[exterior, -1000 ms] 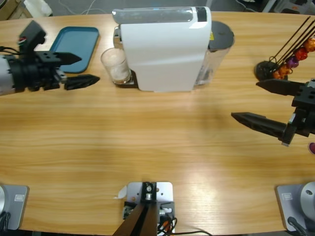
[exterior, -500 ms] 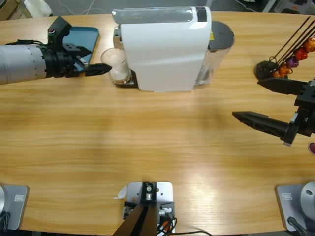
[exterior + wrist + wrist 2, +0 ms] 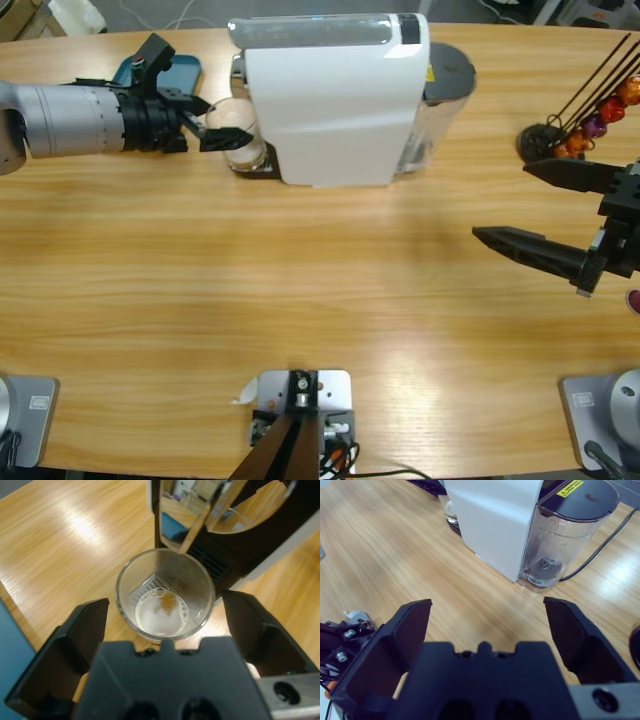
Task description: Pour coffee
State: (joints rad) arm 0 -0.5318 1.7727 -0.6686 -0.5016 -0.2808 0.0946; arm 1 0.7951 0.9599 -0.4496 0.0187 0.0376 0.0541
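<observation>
A clear glass (image 3: pixel 240 135) with a little pale liquid and a brown spot at its bottom (image 3: pixel 162 615) stands on the drip tray of the white coffee machine (image 3: pixel 335 95), under the spout. My left gripper (image 3: pixel 220 124) is open, its jaws reaching to either side of the glass without touching it (image 3: pixel 165 625). My right gripper (image 3: pixel 530 210) hangs open over the table at the right, far from the machine. In the right wrist view the machine (image 3: pixel 492 520) and its clear water tank (image 3: pixel 567 535) lie ahead.
A blue tray (image 3: pixel 180 75) lies at the back left, partly under the left arm. A black capsule rack with coloured capsules (image 3: pixel 585 125) stands at the back right. The grey-lidded water tank (image 3: pixel 445 85) sits at the right end of the machine.
The left arm has reached right from the table's left side until its open jaws flank the glass. The right arm has stayed still.
</observation>
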